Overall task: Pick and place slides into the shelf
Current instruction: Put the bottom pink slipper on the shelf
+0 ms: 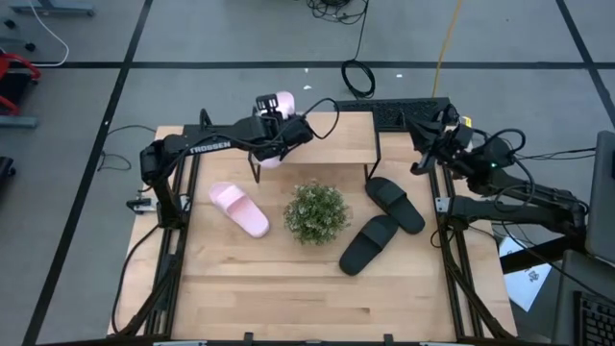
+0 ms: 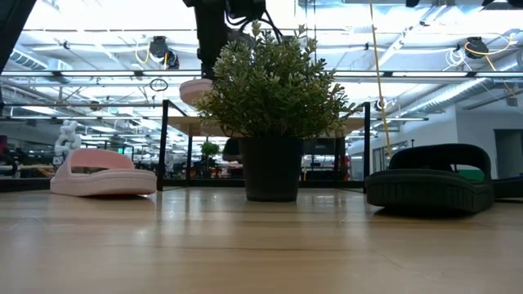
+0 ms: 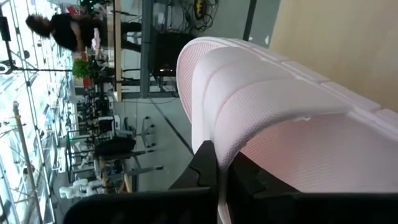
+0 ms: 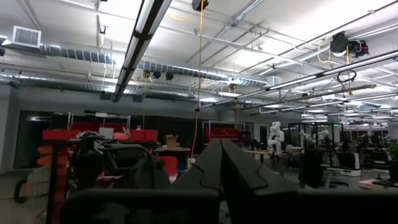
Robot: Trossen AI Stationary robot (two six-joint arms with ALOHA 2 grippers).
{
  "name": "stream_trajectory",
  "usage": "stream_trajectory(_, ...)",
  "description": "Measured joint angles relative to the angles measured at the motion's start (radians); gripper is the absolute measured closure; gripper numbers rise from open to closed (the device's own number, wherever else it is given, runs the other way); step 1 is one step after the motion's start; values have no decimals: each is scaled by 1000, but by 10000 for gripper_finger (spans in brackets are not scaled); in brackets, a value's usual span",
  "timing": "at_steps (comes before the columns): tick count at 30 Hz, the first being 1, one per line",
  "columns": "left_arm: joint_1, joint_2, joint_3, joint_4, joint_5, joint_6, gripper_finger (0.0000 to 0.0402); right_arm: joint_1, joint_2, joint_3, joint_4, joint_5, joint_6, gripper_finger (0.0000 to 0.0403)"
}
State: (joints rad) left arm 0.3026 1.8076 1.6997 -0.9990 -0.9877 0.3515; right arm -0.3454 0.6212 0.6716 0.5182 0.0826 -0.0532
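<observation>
My left gripper [image 1: 281, 135] is shut on a light pink slide [image 1: 284, 100] over the left end of the shelf [image 1: 332, 139], a low rack with a light plank top on black legs. In the low view this slide [image 2: 194, 90] shows above the plank [image 2: 184, 124]. The other pink slide [image 1: 240, 209] lies sole down on the table, left of a potted plant. Two black slides [image 1: 394, 204] [image 1: 370, 243] lie on the table right of the plant. My right gripper [image 4: 221, 158] is shut on nothing, raised at the table's right edge and pointing into the room. My left gripper pinches the pink slide's wide strap at its edge [image 3: 221, 163] between its two fingers. The fingers [image 3: 202, 171] come from the table's left side, slanting down. The slide is lifted clear, above the shelf's plank top [image 3: 336, 37].
A potted plant [image 1: 315, 212] stands mid-table in front of the shelf. A black keyboard [image 1: 408, 112] lies behind the shelf's right end. Bare tabletop [image 1: 288, 298] stretches along the near edge. Cables lie on the floor beyond the table.
</observation>
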Motion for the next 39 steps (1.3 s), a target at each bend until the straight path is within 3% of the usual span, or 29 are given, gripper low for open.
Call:
stream_trajectory(10, 20, 0, 0, -121, 31, -175, 402, 0, 2, 0, 0, 0, 15, 403)
stream_trajectory(25, 43, 2, 0, -114, 52, -132, 402, 0, 2, 0, 5, -2, 37, 403)
stream_trajectory(39, 55, 96, 0, -134, 44, -116, 402, 0, 2, 0, 5, -5, 48, 403)
